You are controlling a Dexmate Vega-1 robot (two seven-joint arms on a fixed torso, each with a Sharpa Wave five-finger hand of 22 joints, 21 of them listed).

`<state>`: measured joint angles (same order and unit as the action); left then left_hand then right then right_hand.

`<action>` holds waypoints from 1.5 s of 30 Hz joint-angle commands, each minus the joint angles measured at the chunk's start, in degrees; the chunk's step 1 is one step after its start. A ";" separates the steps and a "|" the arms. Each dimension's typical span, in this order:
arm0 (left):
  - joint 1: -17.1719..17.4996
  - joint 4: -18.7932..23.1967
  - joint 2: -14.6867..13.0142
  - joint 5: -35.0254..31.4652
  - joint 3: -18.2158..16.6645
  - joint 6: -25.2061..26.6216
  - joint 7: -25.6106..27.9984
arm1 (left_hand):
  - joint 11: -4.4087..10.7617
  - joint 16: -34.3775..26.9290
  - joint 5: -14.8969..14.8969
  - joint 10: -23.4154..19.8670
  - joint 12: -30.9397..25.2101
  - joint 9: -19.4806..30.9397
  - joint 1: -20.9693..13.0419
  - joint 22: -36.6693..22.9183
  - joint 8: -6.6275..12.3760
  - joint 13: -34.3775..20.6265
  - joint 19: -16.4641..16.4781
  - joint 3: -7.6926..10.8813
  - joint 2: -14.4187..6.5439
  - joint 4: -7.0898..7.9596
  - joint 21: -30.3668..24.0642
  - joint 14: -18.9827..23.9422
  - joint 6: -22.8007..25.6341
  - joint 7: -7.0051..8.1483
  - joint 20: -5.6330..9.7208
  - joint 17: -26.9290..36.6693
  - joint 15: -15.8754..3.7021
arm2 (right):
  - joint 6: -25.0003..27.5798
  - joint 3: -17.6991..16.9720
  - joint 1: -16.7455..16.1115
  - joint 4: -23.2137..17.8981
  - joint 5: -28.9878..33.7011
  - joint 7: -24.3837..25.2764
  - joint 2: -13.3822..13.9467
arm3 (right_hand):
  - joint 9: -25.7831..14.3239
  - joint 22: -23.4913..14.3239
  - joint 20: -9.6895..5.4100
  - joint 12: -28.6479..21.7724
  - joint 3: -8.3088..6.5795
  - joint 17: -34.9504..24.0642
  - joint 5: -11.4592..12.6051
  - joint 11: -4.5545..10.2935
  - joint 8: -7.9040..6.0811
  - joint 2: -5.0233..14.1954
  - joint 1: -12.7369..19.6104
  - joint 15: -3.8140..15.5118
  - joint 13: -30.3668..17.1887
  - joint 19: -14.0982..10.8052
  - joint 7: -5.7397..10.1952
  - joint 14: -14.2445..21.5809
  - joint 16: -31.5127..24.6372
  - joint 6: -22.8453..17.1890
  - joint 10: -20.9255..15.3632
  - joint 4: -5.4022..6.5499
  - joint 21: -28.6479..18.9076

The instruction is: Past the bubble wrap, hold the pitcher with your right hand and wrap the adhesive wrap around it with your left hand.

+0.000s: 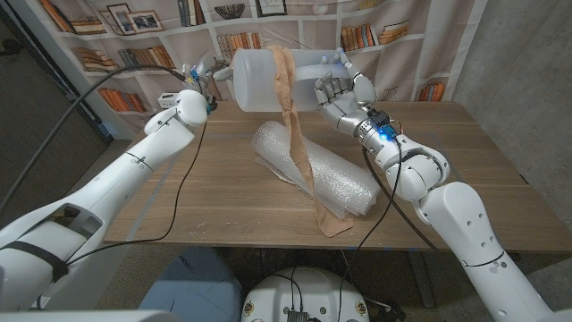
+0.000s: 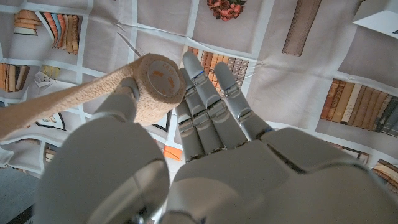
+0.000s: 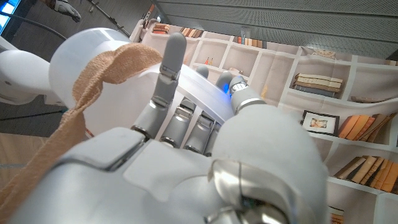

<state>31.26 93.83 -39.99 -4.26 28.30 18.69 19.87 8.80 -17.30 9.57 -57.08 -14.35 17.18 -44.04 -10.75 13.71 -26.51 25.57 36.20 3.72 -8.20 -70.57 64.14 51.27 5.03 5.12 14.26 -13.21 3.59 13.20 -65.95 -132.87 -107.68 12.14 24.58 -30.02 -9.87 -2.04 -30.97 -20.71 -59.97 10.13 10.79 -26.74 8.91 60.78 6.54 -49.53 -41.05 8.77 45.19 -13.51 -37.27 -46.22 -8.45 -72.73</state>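
The pitcher, a translucent white one, is held on its side in the air above the wooden table, past the bubble wrap as seen from the robot. The right hand grips the pitcher at the end nearest the robot's right, and the right wrist view shows its fingers pressed along the pitcher's rounded wall.

A tan strip of adhesive wrap lies over the pitcher's middle and hangs down from it, crossing the bubble wrap and ending on the table near the front edge just below the bubble wrap (the loose tail lies crumpled there). In the right wrist view the same strip drapes over the pitcher beside the right hand's fingers.

The left hand is raised beside the pitcher's other end, close to it. It holds the roll of adhesive wrap, which the left wrist view shows pinched between the thumb and the fingers, the other fingers straight; a length of wrap runs off the roll to one side.

The bubble wrap lies as a loose roll on the table, below the pitcher. Behind the pitcher hangs a backdrop printed with bookshelves.
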 commanded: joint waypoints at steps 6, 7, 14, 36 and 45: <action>1.43 0.18 0.42 0.43 1.51 0.99 -0.99 | 0.33 0.04 0.32 -0.09 0.33 0.15 -13.57 -0.05 -0.16 0.03 -0.41 0.70 -13.96 0.20 -0.42 -0.37 0.71 0.50 0.15 0.16 -0.19 | -1.12 -0.02 2.00 1.02 2.03 -0.77 -1.39 | -0.06 -0.20 -4.39 -0.46 -0.02 -2.38 -0.08 -0.55 -0.42 0.29 0.69 6.82 -0.42 14.39 -0.35 14.63 -0.53 -0.19 -1.04 0.02 0.38; 1.45 0.17 0.48 0.46 1.55 1.04 -1.01 | 0.24 0.06 0.32 -0.13 0.32 0.15 -13.55 -0.05 -0.18 0.02 -0.43 0.71 -13.97 0.22 -0.44 -0.40 0.67 0.52 0.13 0.16 -0.17 | -1.19 0.02 2.10 1.06 2.25 -0.88 -1.46 | -0.06 -0.20 -4.38 -0.44 -0.03 -2.37 -0.07 -0.40 -0.43 0.30 0.71 6.82 -0.44 14.45 -0.35 14.59 -0.51 -0.20 -0.97 0.01 0.41; 1.23 0.40 0.87 -0.60 2.20 2.21 -0.26 | 0.11 0.12 0.31 0.01 0.51 0.15 -13.43 0.00 -0.37 0.15 -0.60 0.77 -14.05 0.35 -0.62 -0.45 0.46 0.54 -0.07 0.15 -0.10 | -1.64 0.41 2.61 1.26 3.00 -0.60 -2.04 | -0.06 -0.22 -4.40 -0.39 0.01 -2.39 -0.08 -0.41 -0.52 0.29 0.73 6.79 -0.22 14.30 -0.32 14.71 -0.60 -0.33 -1.22 0.02 0.42; 1.92 1.56 0.87 -2.51 5.44 1.26 -2.75 | 0.17 0.06 0.31 -0.15 0.53 0.15 -13.38 0.11 -0.39 0.09 -0.45 0.90 -13.97 0.30 -1.10 -0.36 0.87 0.37 -0.31 0.26 -0.21 | -1.98 1.12 5.11 1.92 3.32 0.58 -3.20 | -0.05 -0.22 -4.26 -0.32 0.04 -2.27 -0.07 -0.35 -0.54 0.32 0.88 6.80 -0.35 14.23 -0.28 14.58 -0.52 -0.20 -1.02 0.02 0.60; 3.90 3.17 0.86 -3.30 5.93 -0.74 -2.84 | 0.16 0.05 0.30 -0.05 0.61 0.15 -13.36 0.15 -0.49 0.07 -0.51 0.96 -13.98 0.29 -1.23 -0.33 0.82 0.37 -0.33 0.28 -0.15 | -3.61 1.54 6.11 3.53 4.65 2.55 -4.70 | -0.04 -0.22 -4.28 -0.28 0.04 -2.40 -0.05 -0.44 -0.50 0.36 0.89 6.80 -0.35 14.34 -0.38 14.64 -0.63 -0.04 -0.96 0.06 0.72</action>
<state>33.49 95.55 -39.16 -6.49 33.23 19.91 17.61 8.79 -17.31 9.58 -57.08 -13.83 17.18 -43.92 -10.66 12.85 -26.17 24.96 36.21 3.60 -8.22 -71.23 63.85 51.27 5.03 5.12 14.24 -13.50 1.47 14.26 -61.04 -130.84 -104.28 12.80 21.35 -30.02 -10.01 -2.04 -30.97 -20.71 -59.97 10.13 10.77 -26.74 9.21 61.08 6.54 -49.79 -41.05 8.77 45.19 -13.51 -37.46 -46.24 -8.45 -72.73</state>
